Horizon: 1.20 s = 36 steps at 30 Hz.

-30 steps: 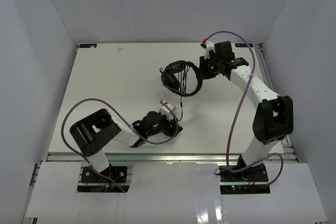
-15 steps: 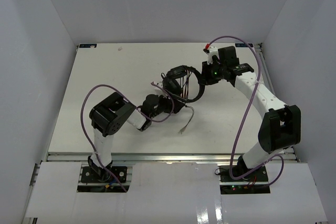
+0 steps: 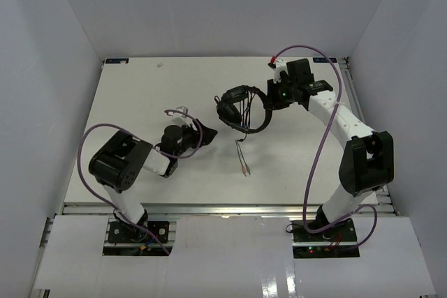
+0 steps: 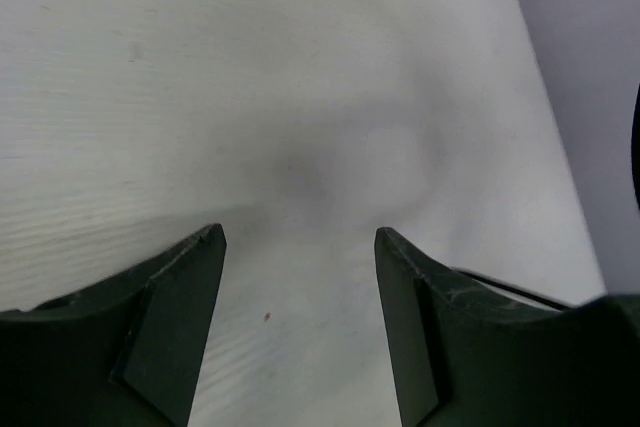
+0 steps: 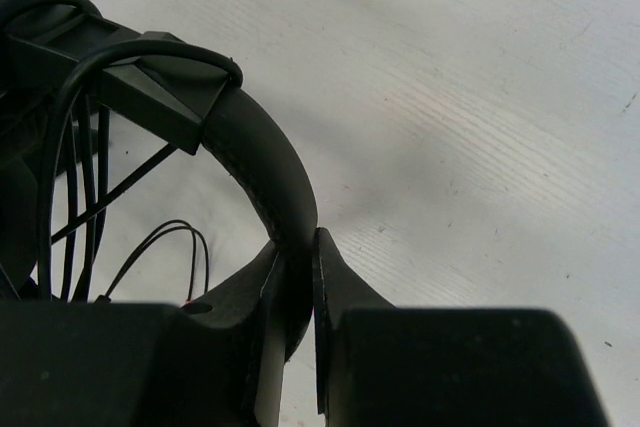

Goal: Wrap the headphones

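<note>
1. The black over-ear headphones (image 3: 241, 109), with a thin curved headband and two padded round earcups, were seen over the white flat worktop (image 3: 140, 95), right of its centre and towards the far side
2. The headband (image 5: 262, 162) was gripped by the right pincer (image 3: 271, 95); in the right wrist view its two dark fingers (image 5: 340, 292) were pressed against the band from both sides, and the band curved up and to the left from between them
3. The earcups (image 3: 225, 106) were found at the left end of the headphones, on the side away from the right pincer; whether they rested on the worktop or were lifted off it could not be told
4. Several strands of the thin black cord (image 3: 241, 141) were seen stretched across the loop of the headband, and a loose length was trailed towards the near edge, ended by the small reddish plug (image 3: 246, 171) on the worktop
5. The left pincer (image 3: 204, 132) was held wide apart with nothing in it; in the left wrist view only bare worktop was shown between its dark fingers (image 4: 190, 307)
6. The left pincer was placed to the left of the headphones, near them but apart, and the trailing cord was left untouched to its right
7. Thick purple cables (image 3: 89, 155) were looped beside both arms
8. The worktop was enclosed on three sides by pale grey walls (image 3: 49, 68)
</note>
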{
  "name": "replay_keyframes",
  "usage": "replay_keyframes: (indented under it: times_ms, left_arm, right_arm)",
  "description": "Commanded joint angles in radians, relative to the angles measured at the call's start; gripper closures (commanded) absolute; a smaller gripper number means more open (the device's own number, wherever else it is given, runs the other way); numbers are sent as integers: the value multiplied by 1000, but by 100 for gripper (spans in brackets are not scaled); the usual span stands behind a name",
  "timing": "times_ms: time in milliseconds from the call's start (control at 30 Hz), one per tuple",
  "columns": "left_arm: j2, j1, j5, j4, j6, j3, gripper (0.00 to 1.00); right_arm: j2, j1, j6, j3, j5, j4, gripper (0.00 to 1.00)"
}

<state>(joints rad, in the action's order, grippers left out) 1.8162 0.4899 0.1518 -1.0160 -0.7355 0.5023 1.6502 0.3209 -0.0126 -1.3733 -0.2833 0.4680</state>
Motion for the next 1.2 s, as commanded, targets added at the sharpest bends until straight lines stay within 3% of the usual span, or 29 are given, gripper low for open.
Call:
replay_keyframes:
  times_ms: [0, 133, 233, 400, 633, 900, 967, 1000, 1133, 1167]
  left_arm:
    - [-253, -26, 93, 61, 227, -79, 26]
    - [-361, 11, 229, 87, 411, -103, 15]
    - [-372, 50, 270, 67, 522, -118, 14]
    - [-278, 94, 307, -121, 584, -118, 14]
    - [-102, 146, 202, -220, 600, -13, 15]
    - [-10, 176, 53, -299, 624, 49, 16]
    - [4, 176, 69, -289, 614, 71, 21]
    - [16, 176, 81, -283, 609, 82, 28]
    - [37, 174, 95, -271, 587, 104, 75]
    - [38, 175, 89, -272, 585, 103, 79]
  right_arm:
    - [32, -2, -11, -116, -19, -47, 92]
    - [62, -2, -34, -175, -47, -31, 92]
    - [72, 0, -53, -206, -80, -19, 92]
    - [61, 0, -68, -231, -126, 19, 92]
    - [30, 2, -85, -240, -177, 43, 92]
    - [-12, 12, -92, -187, -224, 42, 92]
    - [-21, 13, -95, -177, -234, 40, 92]
    - [-24, 13, -97, -174, -237, 38, 92]
    - [-39, 13, -101, -170, -244, 37, 92]
    - [-44, 13, -100, -169, -245, 38, 92]
